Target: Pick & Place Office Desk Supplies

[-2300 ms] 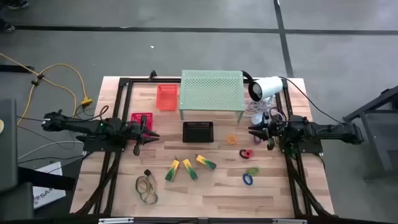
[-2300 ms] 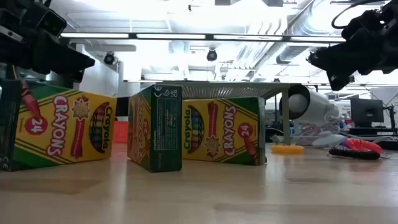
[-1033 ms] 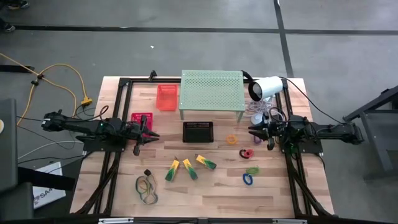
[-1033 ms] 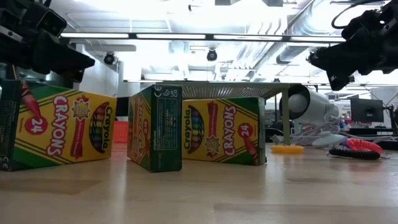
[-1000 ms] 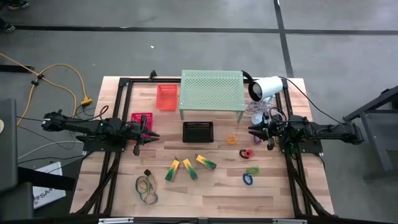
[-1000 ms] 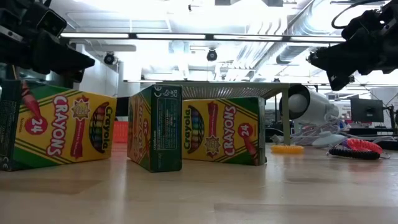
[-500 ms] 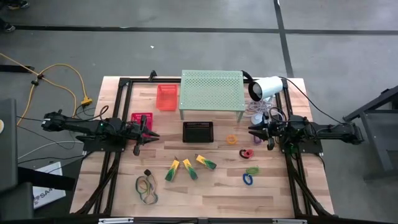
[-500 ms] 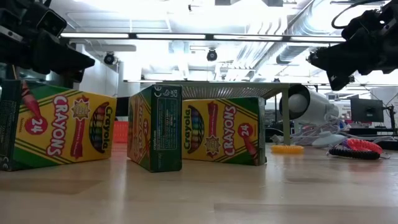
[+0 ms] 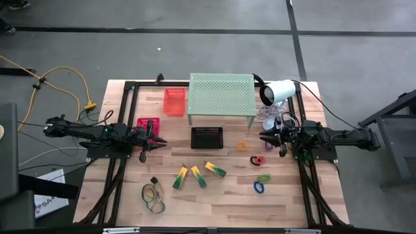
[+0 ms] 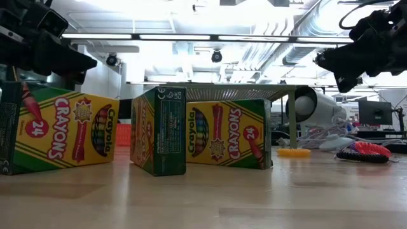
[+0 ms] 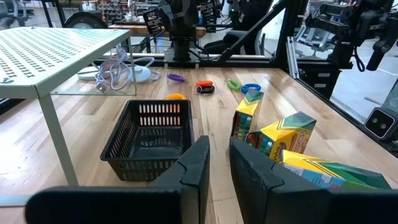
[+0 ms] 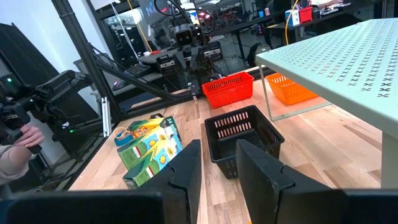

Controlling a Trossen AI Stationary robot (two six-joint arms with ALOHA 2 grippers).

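Three yellow-and-green crayon boxes [image 9: 198,175] lie on their sides on the near middle of the table, and they stand large in the low view [image 10: 159,130]. To their right lie an orange loop [image 9: 242,145], a red loop [image 9: 257,160], a green loop [image 9: 263,177] and a blue loop [image 9: 259,187]. Tan rubber bands [image 9: 153,195] and a tiny black piece [image 9: 155,180] lie near left. My left gripper [image 9: 156,141] [image 11: 219,155] hovers at mid-left, open by a narrow gap. My right gripper [image 9: 263,136] [image 12: 217,162] hovers at mid-right, also narrowly open. Both are empty.
A black basket [image 9: 207,138] sits between the grippers. A red basket [image 9: 148,124] and an orange basket [image 9: 174,101] are on the far left. The pale-green perforated shelf [image 9: 221,97] stands at the far middle, with a white lamp-like device [image 9: 278,91] and cables to its right.
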